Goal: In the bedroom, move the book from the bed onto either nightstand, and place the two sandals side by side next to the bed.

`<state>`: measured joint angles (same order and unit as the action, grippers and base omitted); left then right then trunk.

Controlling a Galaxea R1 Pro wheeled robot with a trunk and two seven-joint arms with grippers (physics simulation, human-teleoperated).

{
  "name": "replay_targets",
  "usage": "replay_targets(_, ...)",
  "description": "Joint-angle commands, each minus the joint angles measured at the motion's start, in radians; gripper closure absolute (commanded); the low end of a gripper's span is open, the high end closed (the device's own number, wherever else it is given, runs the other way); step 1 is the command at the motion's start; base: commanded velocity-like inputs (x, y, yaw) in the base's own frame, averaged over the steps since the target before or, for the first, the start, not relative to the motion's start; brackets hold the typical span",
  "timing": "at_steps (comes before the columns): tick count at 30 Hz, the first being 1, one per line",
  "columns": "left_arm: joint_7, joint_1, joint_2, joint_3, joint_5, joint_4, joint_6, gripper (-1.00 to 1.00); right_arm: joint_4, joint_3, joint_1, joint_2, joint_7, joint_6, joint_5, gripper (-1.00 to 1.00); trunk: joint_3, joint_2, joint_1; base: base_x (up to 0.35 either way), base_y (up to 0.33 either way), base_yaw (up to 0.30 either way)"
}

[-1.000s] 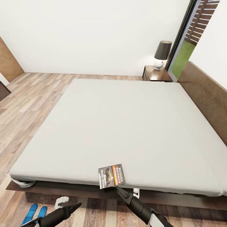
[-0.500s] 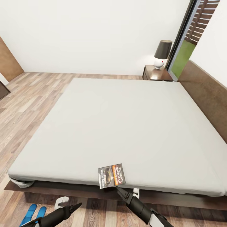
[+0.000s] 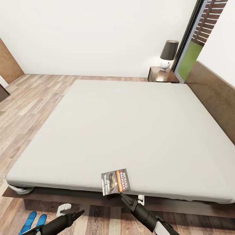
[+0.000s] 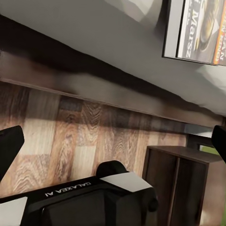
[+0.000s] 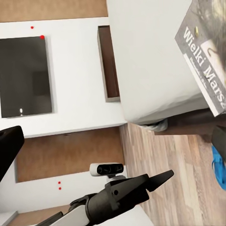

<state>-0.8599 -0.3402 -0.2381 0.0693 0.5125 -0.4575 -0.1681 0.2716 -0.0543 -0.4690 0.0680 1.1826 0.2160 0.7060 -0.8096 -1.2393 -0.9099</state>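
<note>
The book [image 3: 115,182], dark with an orange band, lies on the near edge of the pale grey bed [image 3: 130,130], its lower edge overhanging. My right gripper [image 3: 123,196] is open just below that overhanging edge, tips pointing up at it; the book [image 5: 207,61] lies ahead of the spread fingers [image 5: 9,146]. My left gripper [image 3: 79,214] hovers open over the floor in front of the bed, holding nothing; from it the book's top cover is seen. Two blue sandals [image 3: 32,222] lie side by side on the floor at the bed's near left corner. A nightstand [image 3: 162,75] stands beyond the bed's far corner.
A lamp [image 3: 168,55] with a dark shade stands on the nightstand, beside the tall window [image 3: 192,45]. The brown headboard [image 3: 212,94] runs along the bed's right side. Wood floor [image 3: 29,104] lies to the left of the bed. A dark wooden cabinet [image 4: 183,183] stands near the bed base.
The whole picture has shifted slightly, so the camera has moved a little. The book and both grippers keep their places relative to each other.
</note>
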Motion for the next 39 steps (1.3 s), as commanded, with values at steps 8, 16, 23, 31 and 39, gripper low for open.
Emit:
replay_targets(8, -0.001, 0.000, -0.001, 0.006, 0.011, -0.001, -0.008, -1.00, -0.001, -0.007, 0.000, 0.000, 0.001, 0.010, 0.010, -1.00, -0.026, -0.057, -0.031, 0.000, 0.000, 0.000)
replay_targets(16, -0.001, 0.000, -0.001, 0.006, 0.011, -0.001, -0.008, -1.00, -0.048, -0.010, 0.000, 0.019, 0.000, 0.010, 0.008, -1.00, -0.051, -0.113, -0.061, 0.000, 0.000, 0.000)
replay_targets(23, -0.001, 0.000, -0.001, 0.006, 0.011, -0.001, -0.008, -1.00, -0.051, -0.010, 0.000, 0.021, 0.001, 0.010, 0.007, -1.00, -0.073, -0.162, -0.088, 0.000, 0.000, 0.000)
replay_targets(31, -0.001, 0.000, -0.001, 0.006, 0.011, -0.001, -0.008, -1.00, -0.051, -0.008, 0.000, 0.021, 0.002, 0.010, 0.010, -1.00, -0.098, -0.218, -0.119, 0.000, 0.000, 0.000)
replay_targets(39, -0.001, 0.000, -0.001, 0.005, 0.011, -0.001, -0.008, -1.00, -0.106, -0.006, 0.000, 0.021, 0.002, -0.046, 0.115, -1.00, -0.123, -0.274, -0.150, 0.000, 0.000, 0.000)
